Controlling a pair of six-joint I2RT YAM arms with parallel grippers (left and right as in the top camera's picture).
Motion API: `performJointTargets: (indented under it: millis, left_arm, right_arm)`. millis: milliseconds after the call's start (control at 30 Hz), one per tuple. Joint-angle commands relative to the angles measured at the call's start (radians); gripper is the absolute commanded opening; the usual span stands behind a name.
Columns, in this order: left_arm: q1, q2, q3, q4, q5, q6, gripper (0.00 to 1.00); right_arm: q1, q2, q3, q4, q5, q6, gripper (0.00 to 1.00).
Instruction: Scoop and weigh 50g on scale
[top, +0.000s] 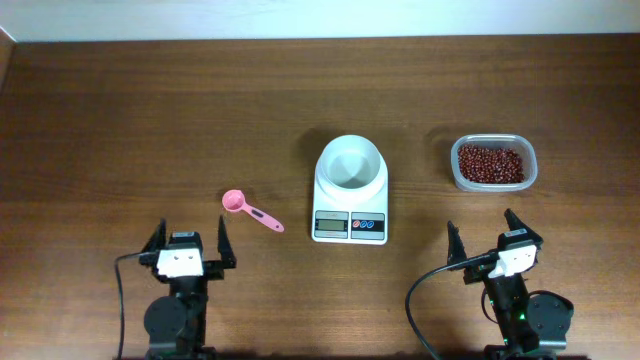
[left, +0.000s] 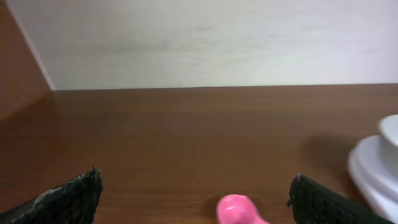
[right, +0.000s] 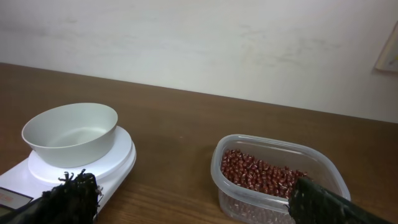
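Note:
The white scale (top: 350, 205) sits mid-table with its round white bowl (top: 349, 162) on top, empty; the right wrist view shows the scale (right: 118, 158) at left. Dark red-brown beans (top: 490, 163) fill a clear tub (top: 494, 184) at the right, and those beans (right: 261, 174) lie ahead in the right wrist view. A pink scoop (top: 250, 211) lies left of the scale, its bowl end (left: 236, 210) low in the left wrist view. My left gripper (top: 190, 240) stands open near the front edge, in front of the scoop. My right gripper (top: 482, 236) is open, empty, in front of the tub.
A pale wall (left: 205, 43) rises behind the table's far edge. Brown wood tabletop (top: 150, 120) spreads left and behind the scale. Black cables (top: 425, 300) trail from both arm bases at the front.

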Motion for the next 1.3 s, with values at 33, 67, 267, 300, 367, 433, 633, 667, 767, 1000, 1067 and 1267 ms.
performJointTargets:
  millis: [33,67,267,300,367,433,633,667,767,1000,1067,1267]
  left_arm:
    - [-0.002,-0.008,-0.008,0.019,-0.064,0.046,0.99]
    - [-0.002,-0.008,-0.007,0.025,-0.039,0.047,0.99]
    - [-0.002,-0.008,-0.007,0.272,-0.021,0.047,0.99]
    - [-0.002,-0.008,-0.007,0.336,-0.008,0.046,0.99]
    - [-0.002,-0.008,-0.007,0.421,0.046,0.046,0.99]
    - [-0.002,-0.008,-0.007,0.475,0.055,0.015,0.99]
    - [-0.002,0.011,0.076,0.463,0.055,-0.034,0.99]
    - [-0.002,0.023,0.108,0.431,0.055,-0.039,0.99]
    - [-0.002,0.071,0.213,0.332,0.055,-0.045,0.99]
    - [-0.002,0.241,0.36,0.301,0.064,-0.099,0.99]
    - [-0.002,0.303,0.401,0.274,0.103,-0.109,0.99]
    - [-0.002,0.499,0.619,0.035,0.16,-0.109,0.99]
  right_arm:
    - [-0.003,-0.008,-0.005,-0.004,0.016,0.003,0.99]
    - [-0.003,-0.008,-0.005,-0.004,0.016,0.003,0.99]
    - [-0.003,-0.008,-0.005,-0.004,0.016,0.003,0.99]
    - [-0.003,-0.008,-0.005,-0.004,0.016,0.003,0.99]
    - [-0.003,-0.008,-0.005,-0.004,0.016,0.003,0.99]
    - [-0.003,-0.008,-0.005,-0.004,0.016,0.003,0.99]
    - [-0.003,-0.008,-0.005,-0.004,0.016,0.003,0.99]
    - [-0.003,-0.008,-0.005,-0.004,0.016,0.003,0.99]
    - [-0.003,-0.008,-0.005,-0.005,0.016,0.003,0.99]
    - [-0.003,-0.008,-0.005,-0.004,0.016,0.003,0.99]
    - [-0.003,-0.008,-0.005,-0.004,0.016,0.003,0.99]
    - [-0.003,-0.008,-0.005,-0.005,0.016,0.003,0.99]
